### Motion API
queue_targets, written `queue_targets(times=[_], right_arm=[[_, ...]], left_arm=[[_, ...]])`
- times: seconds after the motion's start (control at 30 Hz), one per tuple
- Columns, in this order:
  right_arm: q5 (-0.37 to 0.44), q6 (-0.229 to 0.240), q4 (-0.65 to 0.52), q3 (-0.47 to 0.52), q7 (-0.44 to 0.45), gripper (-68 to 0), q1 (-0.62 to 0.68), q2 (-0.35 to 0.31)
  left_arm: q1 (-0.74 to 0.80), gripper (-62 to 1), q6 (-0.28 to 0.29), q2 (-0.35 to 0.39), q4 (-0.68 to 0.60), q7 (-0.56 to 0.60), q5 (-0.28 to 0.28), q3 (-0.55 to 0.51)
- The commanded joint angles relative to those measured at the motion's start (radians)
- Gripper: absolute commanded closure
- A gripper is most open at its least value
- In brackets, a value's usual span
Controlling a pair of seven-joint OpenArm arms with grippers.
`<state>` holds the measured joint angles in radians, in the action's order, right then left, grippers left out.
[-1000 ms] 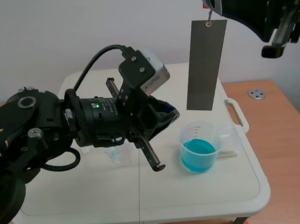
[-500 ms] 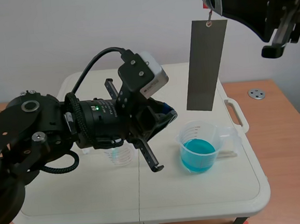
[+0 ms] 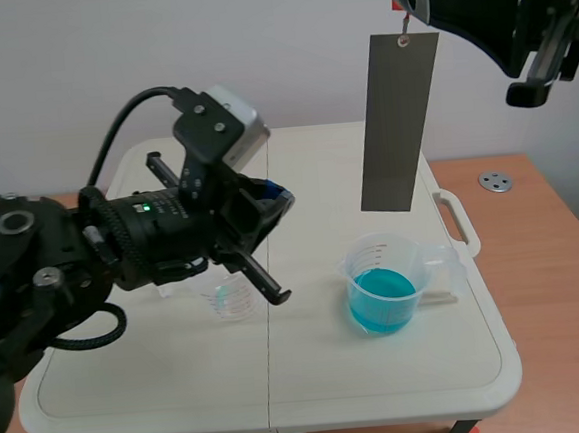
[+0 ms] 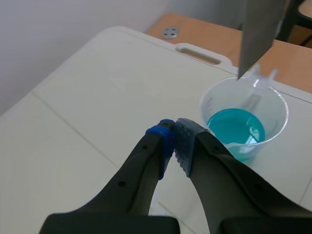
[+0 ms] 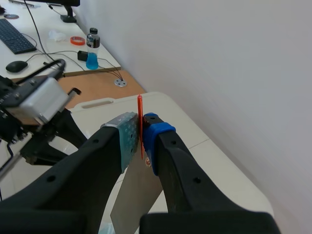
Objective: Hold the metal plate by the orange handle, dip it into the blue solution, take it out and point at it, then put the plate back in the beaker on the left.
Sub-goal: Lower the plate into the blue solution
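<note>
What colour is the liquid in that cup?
The liquid is turquoise blue, clearest in the left wrist view.

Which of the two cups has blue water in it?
The beaker below the hanging metal plate holds the blue liquid. The other beaker looks clear, with no colour inside.
</note>
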<state>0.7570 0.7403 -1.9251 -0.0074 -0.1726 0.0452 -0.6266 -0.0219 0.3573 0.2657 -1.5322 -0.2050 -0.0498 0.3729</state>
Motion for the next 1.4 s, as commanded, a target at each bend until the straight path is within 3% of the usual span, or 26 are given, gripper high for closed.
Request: queue_targets(times=[0.0,0.37,0.67,1.0,1.37], right_arm=[[0.014,0.005,0.019,0.008,0.021,-3.2,-0.009,-0.013],[0.013,0.005,0.066,0.007,0.06,-1.3,-0.009,-0.012],[0.007,0.005,0.072,0.006,0.061,-1.3,-0.006,-0.012],[-0.02,0.005,0.092,-0.036,0.066,-1.3,-0.006,-0.01],[-0.074,0.005,0.156,-0.068,0.101,-1.3,-0.006,0.013]], left_arm=[[0.058,-1.8,-0.019,0.037,-0.082,0.03,-0.009,-0.043],[0.464,-1.8,-0.11,0.227,-0.306,0.071,-0.014,-0.404],[0.788,-1.8,-0.138,0.245,-0.306,0.082,-0.014,-0.652],[1.044,-1.8,-0.137,0.245,-0.286,0.082,-0.022,-0.68],[1.107,-1.8,-0.123,0.245,-0.182,0.077,-0.035,-0.617]])
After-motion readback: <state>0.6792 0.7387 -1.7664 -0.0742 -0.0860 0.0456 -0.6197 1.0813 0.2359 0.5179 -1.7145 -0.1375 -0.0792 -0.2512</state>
